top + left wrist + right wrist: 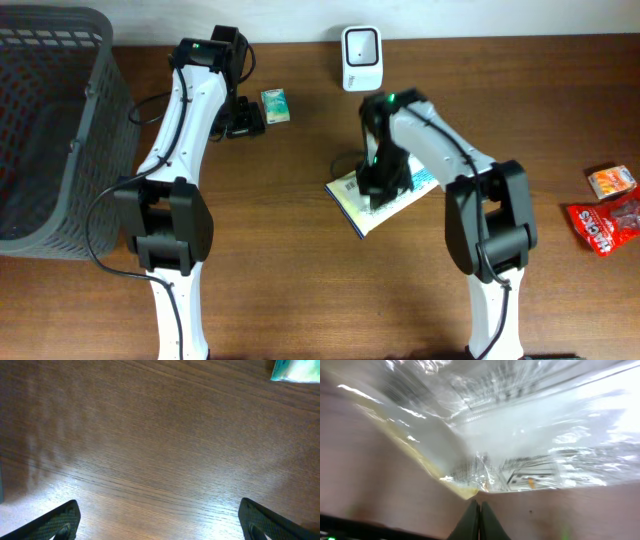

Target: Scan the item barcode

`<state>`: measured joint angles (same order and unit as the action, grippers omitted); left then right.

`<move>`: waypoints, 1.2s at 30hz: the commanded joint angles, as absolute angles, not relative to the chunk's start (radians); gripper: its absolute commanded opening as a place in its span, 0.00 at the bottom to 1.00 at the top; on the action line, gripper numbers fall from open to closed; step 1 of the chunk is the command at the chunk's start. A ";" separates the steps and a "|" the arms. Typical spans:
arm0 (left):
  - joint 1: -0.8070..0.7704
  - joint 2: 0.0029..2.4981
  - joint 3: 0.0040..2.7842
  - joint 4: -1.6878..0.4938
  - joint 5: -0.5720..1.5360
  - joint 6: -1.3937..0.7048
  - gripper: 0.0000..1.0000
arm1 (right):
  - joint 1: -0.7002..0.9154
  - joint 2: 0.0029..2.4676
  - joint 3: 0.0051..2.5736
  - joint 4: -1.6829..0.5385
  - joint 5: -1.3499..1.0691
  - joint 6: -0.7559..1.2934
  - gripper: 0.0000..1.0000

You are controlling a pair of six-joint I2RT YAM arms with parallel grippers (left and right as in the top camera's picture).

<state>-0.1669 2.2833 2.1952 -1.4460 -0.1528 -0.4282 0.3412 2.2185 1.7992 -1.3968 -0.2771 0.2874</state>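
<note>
Little writing can be read. The packet (352,200), a flat clear-wrapped item in white and blue, carries rows of fine dark print and a patch of dark bars near its left end, all too blurred or small to make out. The red pouch (603,224) at the far right has white lettering that is also illegible, and the orange pouch (611,180) beside it shows no legible label. The packet lies flat on the wooden surface (300,260) near the middle, its long axis on a diagonal from near-left to far-right. It sits well short of the white scanner (361,56), which stands at the far edge. The right fingers (479,515) are pressed fully together, their tips meeting at a corner of the packet's wrapper. Whether a thin edge of film is pinched between them cannot be told. The left fingers (246,118) are spread wide with nothing between them, hanging over bare wood just beside a small green-and-white box (275,105). A grey mesh basket (60,120) stands at the left.
</note>
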 commanded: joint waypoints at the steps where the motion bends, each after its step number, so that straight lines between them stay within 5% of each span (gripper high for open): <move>1: -0.164 2.276 2.192 -1.444 -0.146 -0.437 0.99 | 0.259 2.204 2.020 -1.411 -0.193 0.259 0.04; 9: -0.164 2.276 2.192 -1.444 -0.146 -0.437 0.99 | 0.082 2.245 2.040 -1.324 -0.215 0.270 0.04; 21: -0.164 2.276 2.192 -1.444 -0.146 -0.437 0.99 | 0.048 2.297 1.793 -1.100 -0.195 0.318 0.04; 32: -0.164 2.276 2.192 -1.444 -0.147 -0.437 0.99 | -0.086 2.218 2.291 -1.616 -0.166 0.266 0.06; 33: -0.164 2.276 2.192 -1.444 -0.146 -0.437 0.99 | -0.086 2.218 2.323 -1.632 -0.165 0.266 0.11; 34: -0.164 2.276 2.192 -1.444 -0.147 -0.437 0.99 | -0.087 2.218 2.348 -1.639 -0.161 0.266 0.27; 35: -0.164 2.276 2.192 -1.444 -0.147 -0.437 0.99 | -0.086 2.218 2.368 -1.634 -0.147 0.266 0.58; 36: -0.164 2.276 2.192 -1.444 -0.147 -0.437 0.99 | -0.086 2.218 2.373 -1.629 -0.141 0.266 0.99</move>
<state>-0.1669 2.2833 2.1952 -1.4445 -0.1535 -0.4282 -0.0917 2.2505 2.3253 -1.6306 -0.1711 0.2810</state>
